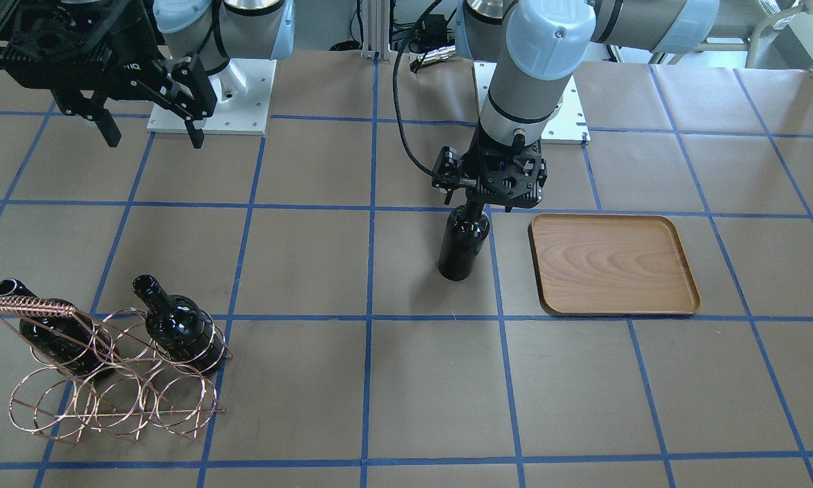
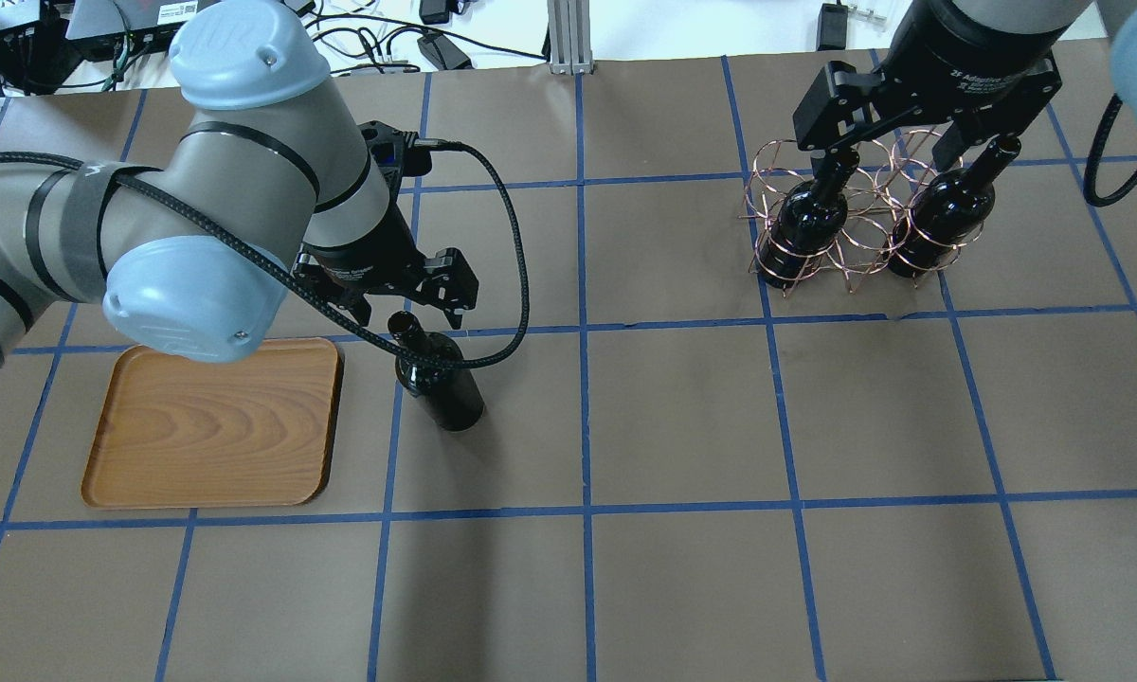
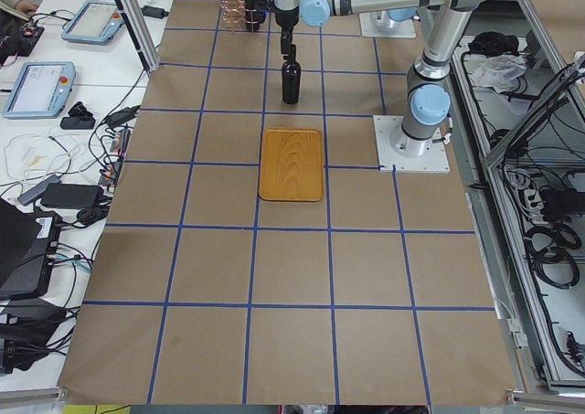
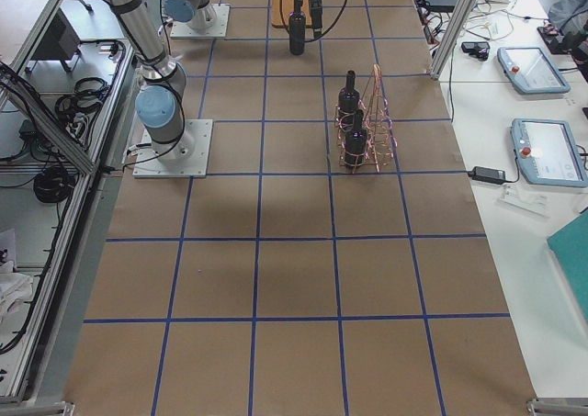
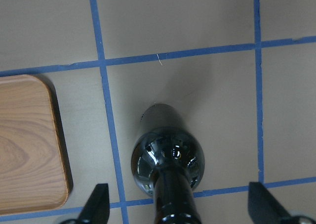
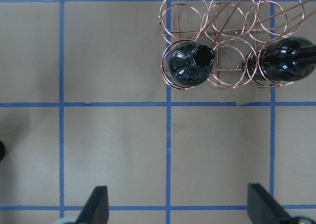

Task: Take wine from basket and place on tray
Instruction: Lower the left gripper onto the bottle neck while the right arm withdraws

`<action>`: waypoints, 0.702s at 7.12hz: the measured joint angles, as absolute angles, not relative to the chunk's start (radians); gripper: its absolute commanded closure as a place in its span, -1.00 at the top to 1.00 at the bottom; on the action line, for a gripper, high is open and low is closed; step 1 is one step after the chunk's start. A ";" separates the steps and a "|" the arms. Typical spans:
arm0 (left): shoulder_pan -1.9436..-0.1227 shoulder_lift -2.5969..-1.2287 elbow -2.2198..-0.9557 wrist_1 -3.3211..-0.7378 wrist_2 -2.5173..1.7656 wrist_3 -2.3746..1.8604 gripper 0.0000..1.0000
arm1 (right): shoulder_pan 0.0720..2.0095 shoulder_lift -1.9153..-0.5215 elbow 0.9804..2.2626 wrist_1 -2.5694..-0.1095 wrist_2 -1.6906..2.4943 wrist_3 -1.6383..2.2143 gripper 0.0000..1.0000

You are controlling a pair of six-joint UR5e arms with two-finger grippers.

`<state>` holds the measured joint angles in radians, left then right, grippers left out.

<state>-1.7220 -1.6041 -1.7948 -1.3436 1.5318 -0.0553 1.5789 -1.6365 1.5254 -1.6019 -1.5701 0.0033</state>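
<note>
Wine bottle (image 5: 165, 157) stands upright on the table (image 5: 197, 21) between the left gripper's (image 5: 177, 185) spread fingers (image 5: 98, 204); off-centre closing may topple it beside the tray (image 5: 24, 140).

White print on the black body of the right gripper (image 2: 910, 156) ends in "IQ", with the rest unclear. The blue joint cap (image 2: 246, 47) on the left arm bears faint raised letters, seemingly "UR".

The worktop (image 1: 311, 420) is covered in brown paper and marked into squares by blue tape lines (image 1: 369, 271). Beside it, a white side table (image 3: 91, 76) carries a teach pendant (image 3: 37, 85), a second pendant (image 3: 91, 19) and loose cables (image 3: 119, 122). An aluminium post (image 3: 137, 26) stands at its edge.
</note>
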 measured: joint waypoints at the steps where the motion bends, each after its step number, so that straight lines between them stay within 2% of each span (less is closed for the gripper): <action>1: -1.720 -1.609 -1.797 -1.344 1.531 -0.057 0.59 | 1.579 -1.630 1.515 -1.602 -1.570 0.012 1.00; 4: -1.720 -1.629 -1.798 -1.345 1.530 -0.059 0.58 | 1.585 -1.585 1.449 -1.565 -1.573 0.074 1.00; 5: -1.720 -1.633 -1.798 -1.345 1.531 -0.056 0.46 | 1.589 -1.568 1.426 -1.542 -1.576 0.081 1.00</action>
